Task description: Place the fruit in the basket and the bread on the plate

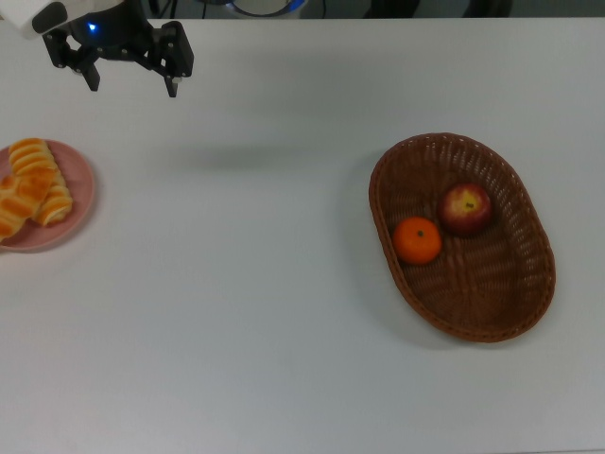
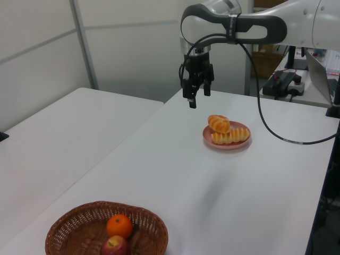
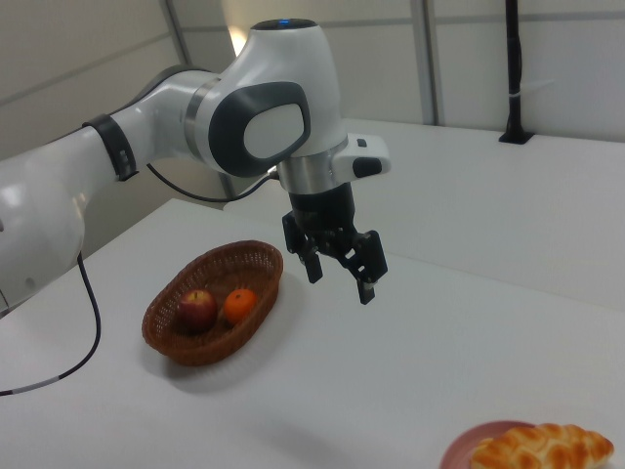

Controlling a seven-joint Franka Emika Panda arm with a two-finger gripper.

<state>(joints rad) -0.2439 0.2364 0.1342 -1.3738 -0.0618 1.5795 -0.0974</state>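
Note:
A dark red apple [image 1: 465,208] and an orange tangerine [image 1: 417,240] lie inside the brown wicker basket [image 1: 515,303] at the top view's right. Both also show in the basket [image 2: 69,228] at the left view's bottom: apple [image 2: 115,246], tangerine [image 2: 119,226]. Two golden rolls [image 1: 34,189] rest on the pink plate [image 1: 83,184] at the top view's left edge. My gripper [image 1: 132,80] hangs open and empty high above the table, up and to the right of the plate in the top view. It also shows in the left view [image 2: 190,99] and right view [image 3: 340,275].
A second white table [image 2: 48,133] stands at the left view's left. Cables and equipment [image 2: 284,79] sit behind the table's far end. The black cable [image 2: 276,127] of the arm droops over the table near the plate.

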